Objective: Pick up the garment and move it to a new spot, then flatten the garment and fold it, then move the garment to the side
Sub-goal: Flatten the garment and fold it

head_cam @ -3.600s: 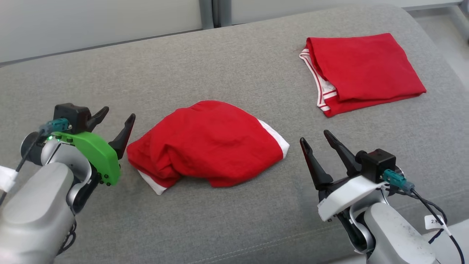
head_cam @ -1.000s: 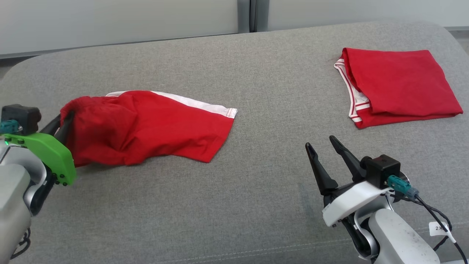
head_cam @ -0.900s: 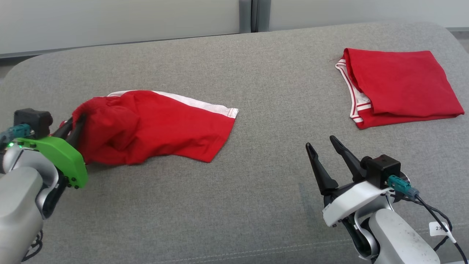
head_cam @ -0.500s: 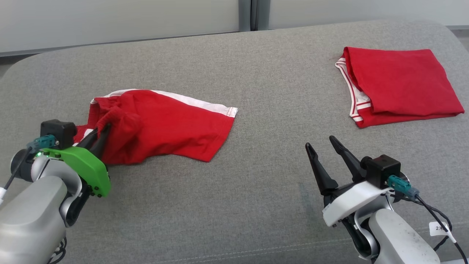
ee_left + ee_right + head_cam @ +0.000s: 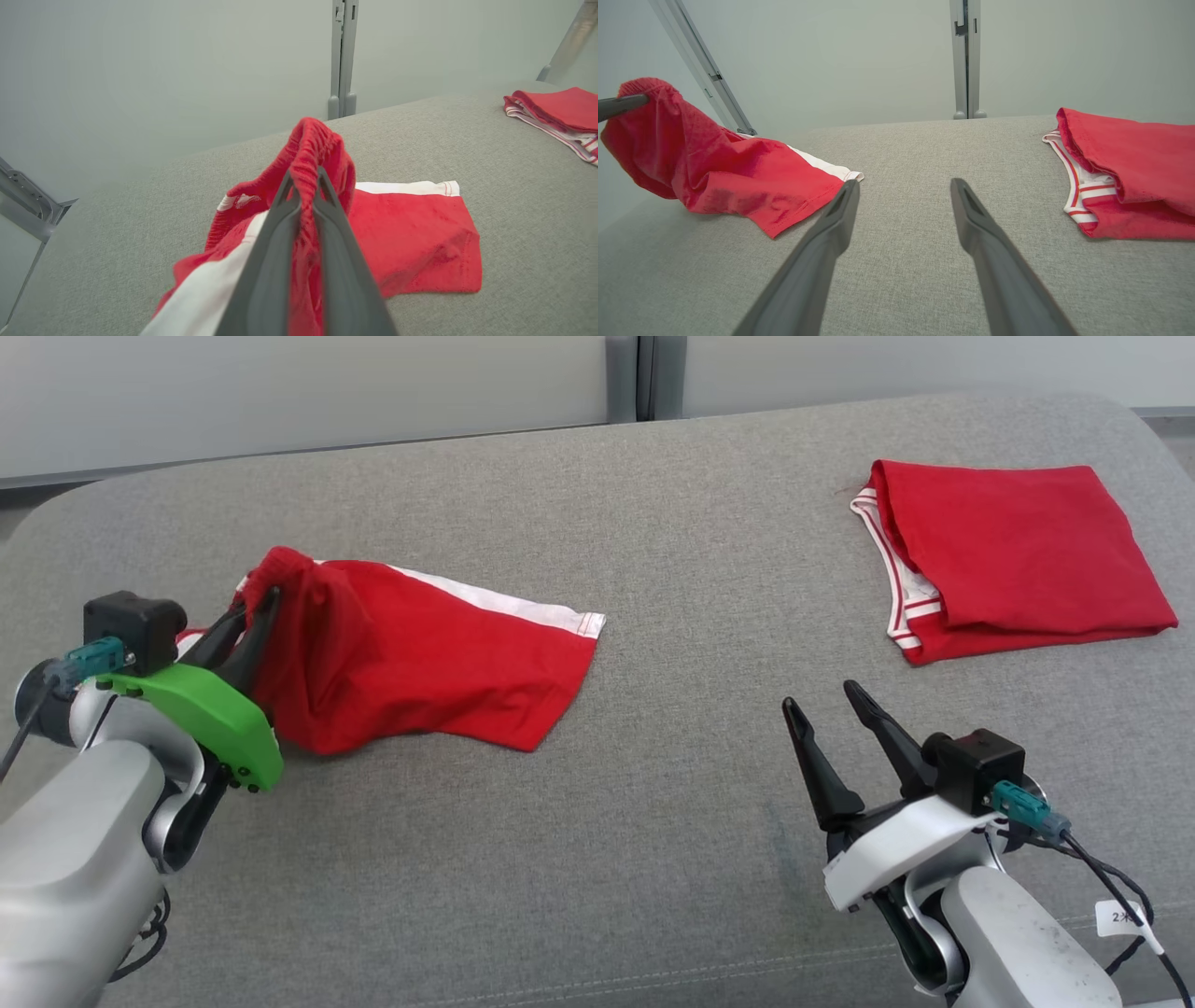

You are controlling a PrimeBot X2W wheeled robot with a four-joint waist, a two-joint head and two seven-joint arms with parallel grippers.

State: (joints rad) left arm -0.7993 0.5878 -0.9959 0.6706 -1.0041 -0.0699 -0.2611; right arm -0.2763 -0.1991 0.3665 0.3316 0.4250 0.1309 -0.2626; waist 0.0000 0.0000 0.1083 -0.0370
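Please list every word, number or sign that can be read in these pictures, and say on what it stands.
"2", followed by a mark too small to read: white tag on the black cable.
White print on the red garment: too blurred to read.

White cable tag (image 5: 1117, 917) reads "2", remainder illegible.
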